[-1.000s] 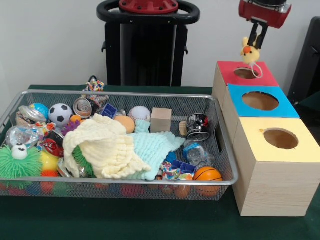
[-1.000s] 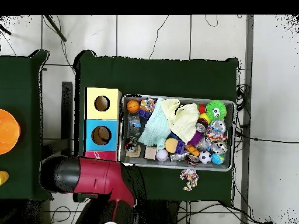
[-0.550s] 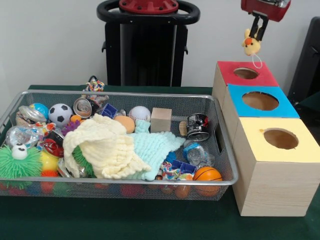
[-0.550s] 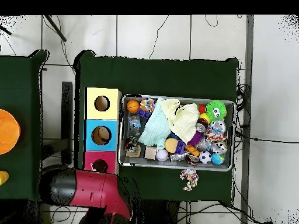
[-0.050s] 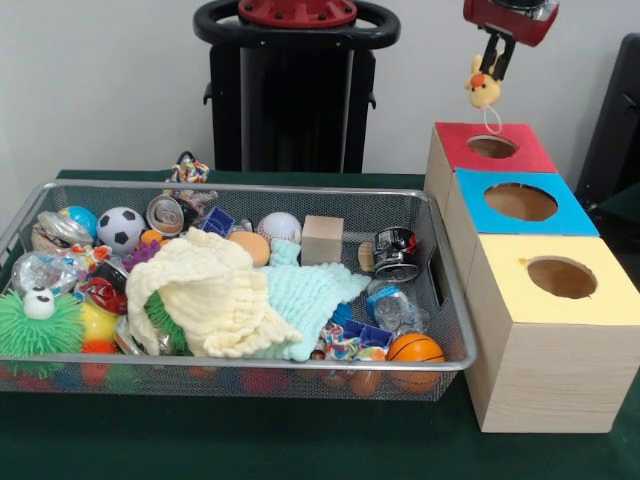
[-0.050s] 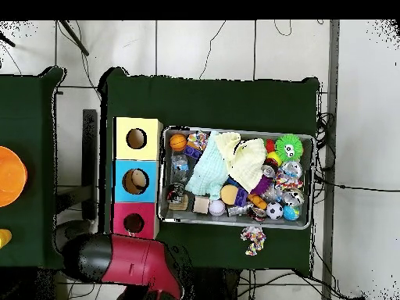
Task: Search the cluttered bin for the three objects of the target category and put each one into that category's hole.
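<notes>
My gripper [image 5: 492,66] hangs high at the top right, shut on a small yellow plush chick [image 5: 484,90] with an orange beak and a white loop dangling below it. The chick hovers above and slightly left of the red box's hole [image 5: 492,147]. Beside that box stand the blue box [image 5: 520,202] and the yellow box [image 5: 561,277], each with one round hole. The wire bin [image 5: 230,366] holds mixed clutter. In the overhead view the red arm [image 6: 125,262] covers the gripper, just below the red box [image 6: 133,223].
In the bin lie a cream cloth [image 5: 205,295], a mint cloth [image 5: 310,295], a soccer ball [image 5: 121,228], a basketball [image 5: 414,350], a wooden cube [image 5: 322,240] and a can [image 5: 396,253]. A knotted rope toy [image 5: 188,168] lies behind the bin. An orange object [image 6: 9,176] sits on the neighbouring table.
My gripper has drifted left in the front view with the chick still held. In the overhead view the arm has drawn back and uncovered the red box.
</notes>
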Controlling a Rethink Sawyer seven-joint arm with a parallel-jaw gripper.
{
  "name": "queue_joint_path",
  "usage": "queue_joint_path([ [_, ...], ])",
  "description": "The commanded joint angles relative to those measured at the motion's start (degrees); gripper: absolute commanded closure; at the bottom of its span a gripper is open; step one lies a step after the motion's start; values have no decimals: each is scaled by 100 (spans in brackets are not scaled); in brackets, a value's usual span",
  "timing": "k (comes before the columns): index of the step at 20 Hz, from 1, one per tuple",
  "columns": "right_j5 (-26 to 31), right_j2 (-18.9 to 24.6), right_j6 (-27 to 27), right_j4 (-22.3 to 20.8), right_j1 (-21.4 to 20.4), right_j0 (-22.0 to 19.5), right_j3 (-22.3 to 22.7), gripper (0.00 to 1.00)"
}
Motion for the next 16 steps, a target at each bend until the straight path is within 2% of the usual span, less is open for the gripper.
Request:
queue_joint_path([
  [1,-942,202,1291,235,502,-239,-8,100],
  [9,-1597,337,1512,563,927,-206,-389,100],
  [16,-1666,331,1564,761,1108,-93,-545,100],
])
